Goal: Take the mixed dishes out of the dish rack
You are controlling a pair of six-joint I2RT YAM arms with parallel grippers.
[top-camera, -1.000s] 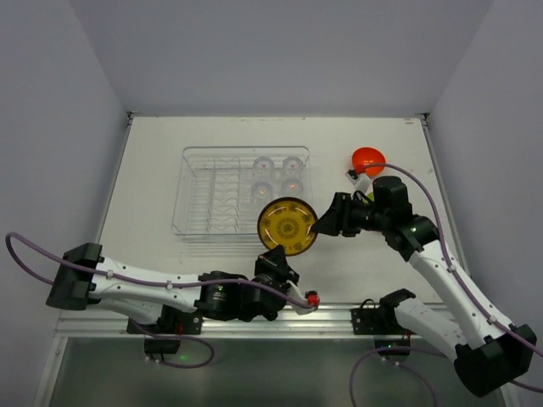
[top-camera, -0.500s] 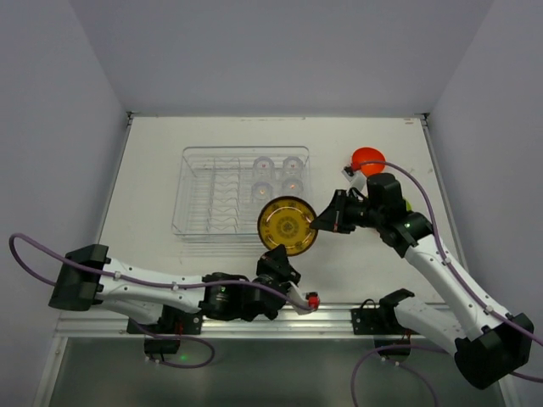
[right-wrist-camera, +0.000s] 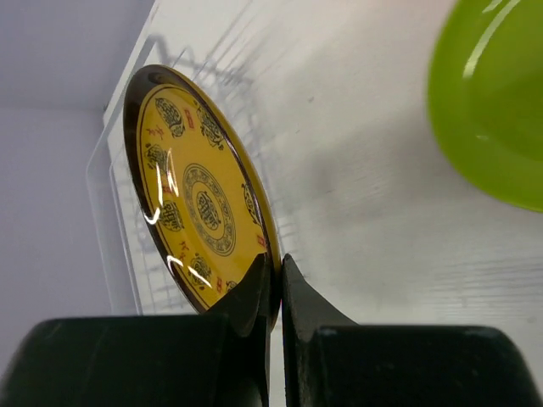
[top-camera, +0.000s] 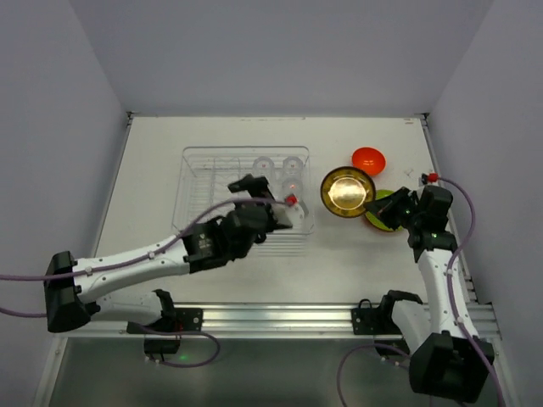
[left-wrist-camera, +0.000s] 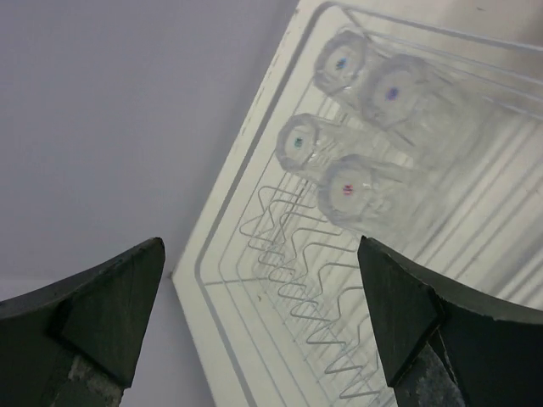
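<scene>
— What's the right gripper (top-camera: pixel 375 206) doing?

— It's clamped tight on the rim of the patterned yellow plate (top-camera: pixel 346 191). From its wrist camera the two fingers pinch the plate's (right-wrist-camera: pixel 199 208) lower edge, right gripper (right-wrist-camera: pixel 273 280) closed hard, with the plate tilted up on its side.

— Is the plate out of the dish rack (top-camera: pixel 204 203)?

— Yes, it sits just off the rack's 3 o'clock side. I can't tell if it touches the table (top-camera: pixel 153 170).

— What's around it?

— The green plate (top-camera: pixel 389 212) lies at its 4 o'clock, partly under the right arm, and the small orange bowl (top-camera: pixel 368 158) is at its 1 o'clock, a little apart. The wrist view shows the green plate (right-wrist-camera: pixel 492 110) off to the upper right.

— And the left gripper (top-camera: pixel 271 203)?

— It's over the rack's right half, spread wide and gripping nothing. In its own camera the left gripper (left-wrist-camera: pixel 259 254) frames the rack's rim (left-wrist-camera: pixel 199 263) and the wire dividers (left-wrist-camera: pixel 314 288) between its open fingers.

— Are the glasses in there?

— Four clear glasses (left-wrist-camera: pixel 352 191) stand clustered in a two-by-two block, toward the rack's 2 o'clock corner. From above the clear glasses (top-camera: pixel 293 164) are partly covered by the left arm.
</scene>
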